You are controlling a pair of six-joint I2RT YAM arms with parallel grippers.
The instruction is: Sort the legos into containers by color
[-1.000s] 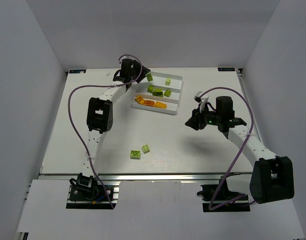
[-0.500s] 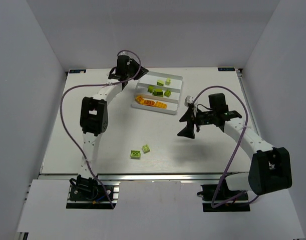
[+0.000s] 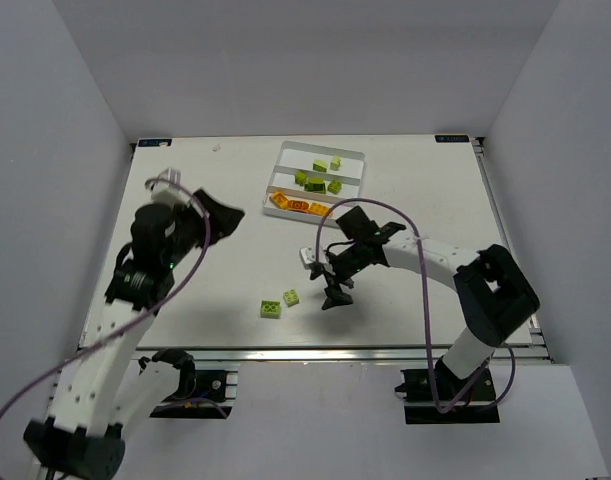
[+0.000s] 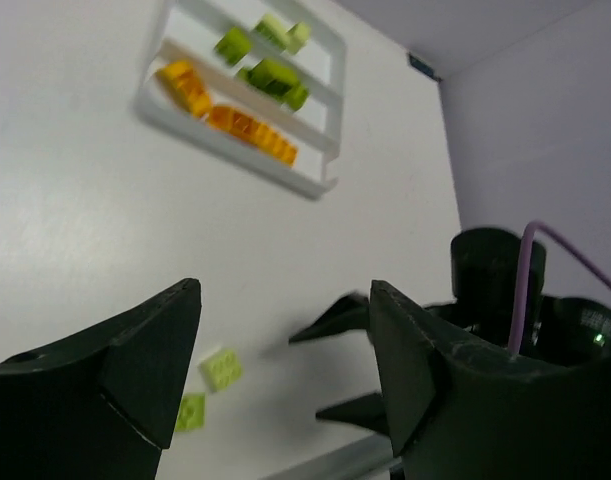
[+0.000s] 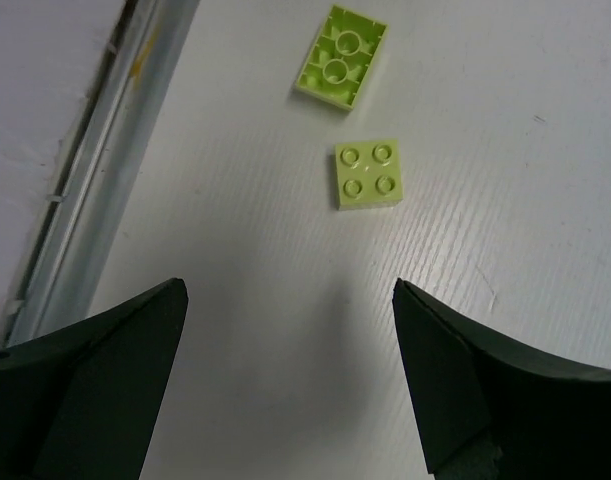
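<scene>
The white tray (image 3: 353, 186) stands at the back centre. Its containers hold green legos (image 3: 315, 182) in the two far slots and orange legos (image 3: 300, 206) in the near slot. Two loose green legos lie near the front edge, one studs up (image 5: 367, 174) and one flipped over (image 5: 342, 55). My right gripper (image 5: 288, 290) hangs open just right of them (image 3: 330, 285), with nothing between its fingers. My left gripper (image 3: 235, 213) is raised over the left half of the table, open and empty (image 4: 285, 300). In the left wrist view the tray (image 4: 325, 180) and both loose legos (image 4: 221, 368) show.
The table's metal front rail (image 5: 85, 200) runs close in front of the two loose legos. Grey walls (image 3: 65, 120) enclose the table on three sides. A purple cable (image 3: 425, 300) loops along the right arm.
My left arm has pulled back from the tray's far-left corner to the left side and risen. My right arm has swept left and forward to the two loose green legos.
</scene>
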